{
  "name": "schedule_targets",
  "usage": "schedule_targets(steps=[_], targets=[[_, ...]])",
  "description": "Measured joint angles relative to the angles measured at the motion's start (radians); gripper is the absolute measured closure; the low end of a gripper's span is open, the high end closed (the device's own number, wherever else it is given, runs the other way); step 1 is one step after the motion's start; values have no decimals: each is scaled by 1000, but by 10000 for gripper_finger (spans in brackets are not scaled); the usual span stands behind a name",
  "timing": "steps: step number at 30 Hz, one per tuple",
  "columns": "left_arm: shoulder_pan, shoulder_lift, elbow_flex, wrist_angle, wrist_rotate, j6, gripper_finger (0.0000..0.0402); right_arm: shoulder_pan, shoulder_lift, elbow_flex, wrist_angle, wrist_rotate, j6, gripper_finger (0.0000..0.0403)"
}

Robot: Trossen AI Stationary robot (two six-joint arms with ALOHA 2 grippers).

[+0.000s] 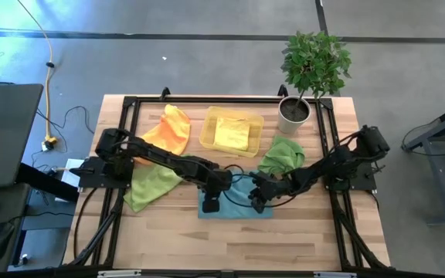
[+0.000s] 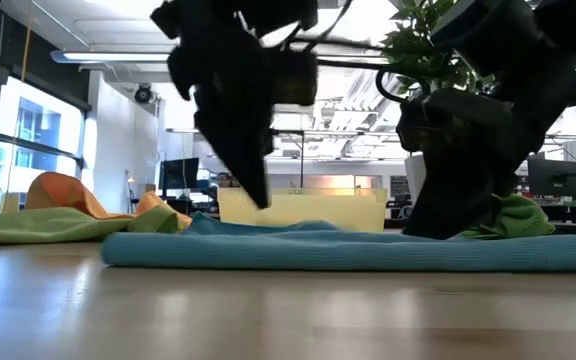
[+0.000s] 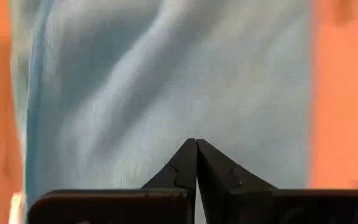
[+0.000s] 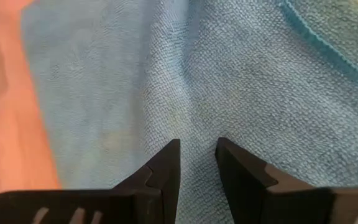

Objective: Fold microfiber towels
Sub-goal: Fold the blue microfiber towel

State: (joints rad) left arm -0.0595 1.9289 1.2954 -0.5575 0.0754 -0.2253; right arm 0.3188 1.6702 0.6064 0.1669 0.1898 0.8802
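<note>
Teal cloth first: the blue towel (image 1: pixel 236 202) lies flat on the table (image 1: pixel 300 239), nearest me at six o'clock, and I have both grippers over it. My left gripper (image 1: pixel 212 202) sits at its nine o'clock edge with jaws pressed together, holding nothing that I can see. My right gripper (image 1: pixel 258 202) hovers at its three o'clock side, jaws a narrow gap apart and empty. I judge this towel is mid-fold; next I need to pinch an edge. Farther off, the two green towels (image 1: pixel 151 184), the orange towel (image 1: pixel 170 130) and, at twelve, the yellow towel (image 1: pixel 232 133) in its tray (image 1: pixel 207 133) wait.
</note>
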Motion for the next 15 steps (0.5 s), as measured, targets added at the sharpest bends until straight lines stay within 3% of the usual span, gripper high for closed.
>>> schedule_targets(steps=[9, 15], targets=[[-6, -31, 3, -77, 6, 0, 401, -4, -127, -7, -202, 64, 49, 300], [-8, -31, 3, -146, 11, -80, 401, -3, -121, 15, -214, -7, 224, 300]])
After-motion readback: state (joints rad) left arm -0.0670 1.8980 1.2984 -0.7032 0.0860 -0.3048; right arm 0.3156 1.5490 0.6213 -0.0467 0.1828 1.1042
